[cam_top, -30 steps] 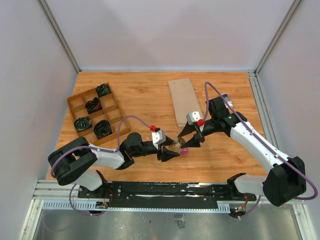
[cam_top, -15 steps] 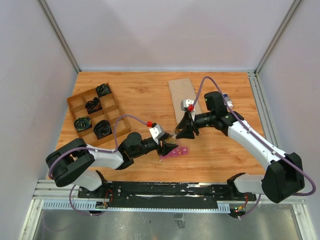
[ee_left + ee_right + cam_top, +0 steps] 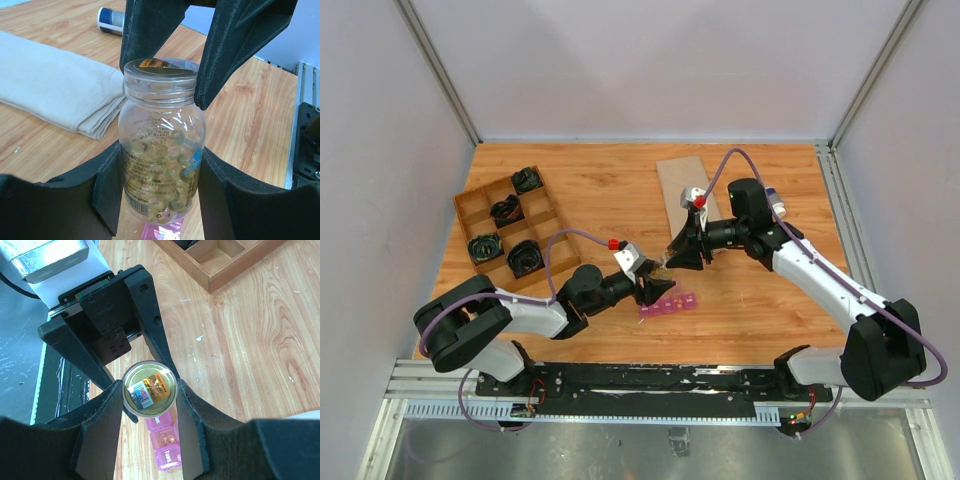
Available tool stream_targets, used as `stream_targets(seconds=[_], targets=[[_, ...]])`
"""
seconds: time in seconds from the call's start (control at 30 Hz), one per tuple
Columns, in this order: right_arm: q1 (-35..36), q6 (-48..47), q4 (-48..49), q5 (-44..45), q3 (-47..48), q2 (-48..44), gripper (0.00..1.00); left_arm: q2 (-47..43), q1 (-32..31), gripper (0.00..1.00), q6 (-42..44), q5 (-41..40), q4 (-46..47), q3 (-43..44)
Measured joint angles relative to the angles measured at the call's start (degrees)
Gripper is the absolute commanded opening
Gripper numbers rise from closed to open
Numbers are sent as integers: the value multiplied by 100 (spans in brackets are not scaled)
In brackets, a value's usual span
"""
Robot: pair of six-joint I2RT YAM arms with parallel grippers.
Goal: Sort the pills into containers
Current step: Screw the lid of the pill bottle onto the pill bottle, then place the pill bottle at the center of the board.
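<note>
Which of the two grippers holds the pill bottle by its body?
The left gripper: it clamps the bottle around its body, while the right gripper pinches only the neck.

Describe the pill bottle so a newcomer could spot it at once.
Look at the middle of the wooden table, where both arms meet by the pink containers. The clear bottle is held there, its body in the left gripper, its neck in the right gripper. Nothing else here is clear, full of pale yellow capsules and finished with an orange and blue label on top.
</note>
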Motion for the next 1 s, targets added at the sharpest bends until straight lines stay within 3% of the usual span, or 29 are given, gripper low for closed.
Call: stream_targets(seconds=[0.57, 0.73, 1.0], targets=[[61, 28, 83, -258, -26, -2, 13, -31, -2, 79, -26, -9, 92, -46], [61, 15, 79, -286, -48, -2, 13, -184, -2, 98, -9, -44, 83, -125], [61, -136, 9, -247, -48, -4, 13, -866, -2, 99, 0, -52, -98, -455]])
